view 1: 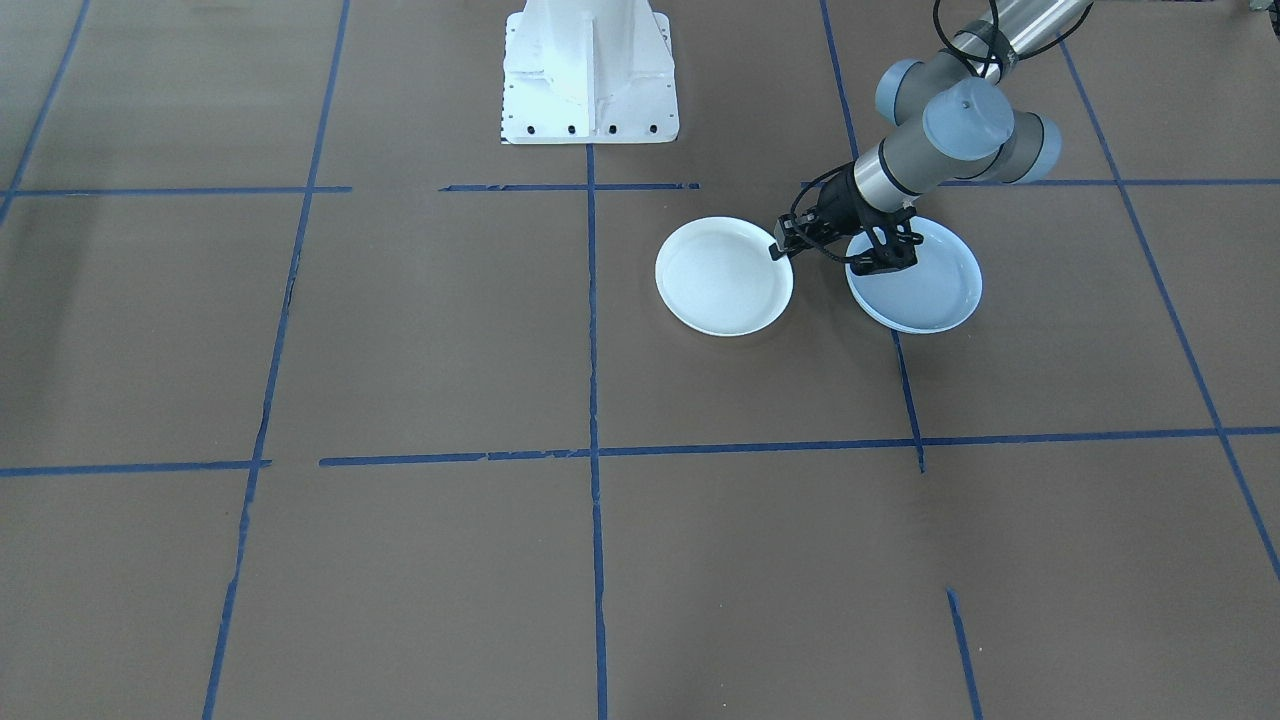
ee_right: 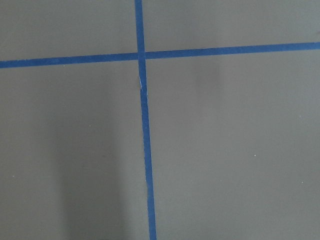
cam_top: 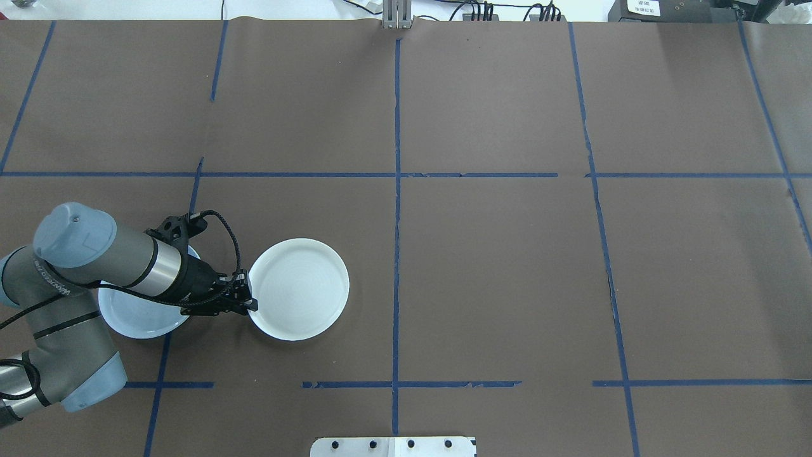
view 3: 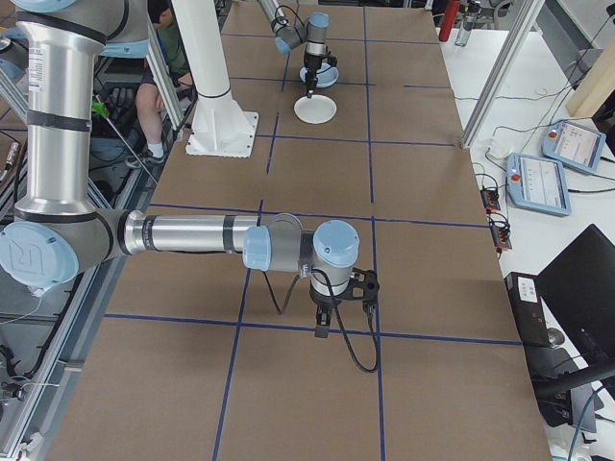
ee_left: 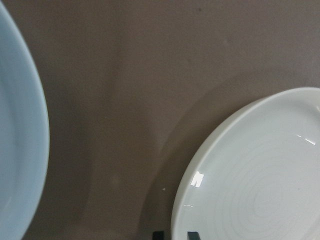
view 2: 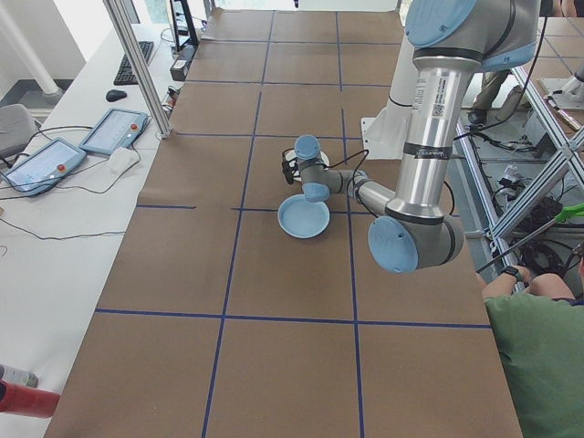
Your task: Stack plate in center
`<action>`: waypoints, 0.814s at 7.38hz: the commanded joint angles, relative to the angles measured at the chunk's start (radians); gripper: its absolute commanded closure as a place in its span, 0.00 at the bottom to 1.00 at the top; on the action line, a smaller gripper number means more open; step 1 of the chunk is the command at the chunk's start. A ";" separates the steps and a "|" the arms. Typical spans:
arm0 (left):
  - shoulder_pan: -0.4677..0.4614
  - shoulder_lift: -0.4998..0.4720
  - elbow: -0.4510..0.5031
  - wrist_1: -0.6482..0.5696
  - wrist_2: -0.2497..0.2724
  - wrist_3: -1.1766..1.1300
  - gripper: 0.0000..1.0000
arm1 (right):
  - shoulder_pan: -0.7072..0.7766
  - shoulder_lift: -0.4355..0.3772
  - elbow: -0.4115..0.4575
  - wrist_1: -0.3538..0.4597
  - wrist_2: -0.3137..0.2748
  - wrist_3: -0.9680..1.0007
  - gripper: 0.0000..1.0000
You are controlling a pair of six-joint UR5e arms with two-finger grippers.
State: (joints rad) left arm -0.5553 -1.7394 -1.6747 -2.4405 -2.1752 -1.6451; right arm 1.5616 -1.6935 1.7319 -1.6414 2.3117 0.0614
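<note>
Ringed glossy plate (ee_left: 260, 175) is sitting at 3 o'clock; left end effector (cam_top: 248, 305) is straddling its rim, grip state unclear; rigid, slippery, breakable.

left arm bent low, claw (cam_top: 248, 305) tips near tabletop | right arm stretched out, claw (view 3: 327, 322) pointing down

A robotics laboratory: brown paper (cam_top: 507, 273) gridded with blue tape (cam_top: 397, 254) covers the bench, teach pendants (view 2: 114, 130) lie at the left-side view's upper left, and aluminium framing (view 3: 500, 72) rises at right
</note>
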 commanded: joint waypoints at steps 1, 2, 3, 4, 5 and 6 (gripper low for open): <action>0.000 0.001 0.000 0.000 -0.002 0.001 1.00 | 0.000 0.000 0.000 0.000 0.000 0.000 0.00; 0.000 0.004 0.000 -0.009 -0.003 0.001 1.00 | 0.002 0.000 0.000 0.000 0.000 0.000 0.00; -0.005 0.010 -0.016 -0.009 -0.033 0.002 1.00 | 0.002 0.000 0.000 0.000 0.000 0.000 0.00; -0.038 0.012 -0.034 -0.012 -0.090 0.005 1.00 | 0.000 0.000 0.000 0.000 0.000 0.000 0.00; -0.096 0.017 -0.043 -0.012 -0.128 0.045 1.00 | 0.000 0.000 0.000 0.000 0.000 0.000 0.00; -0.166 0.053 -0.051 -0.014 -0.191 0.138 1.00 | 0.000 0.000 0.000 0.000 0.000 0.000 0.00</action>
State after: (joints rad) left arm -0.6443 -1.7164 -1.7137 -2.4527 -2.2969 -1.5922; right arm 1.5619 -1.6935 1.7319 -1.6414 2.3117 0.0613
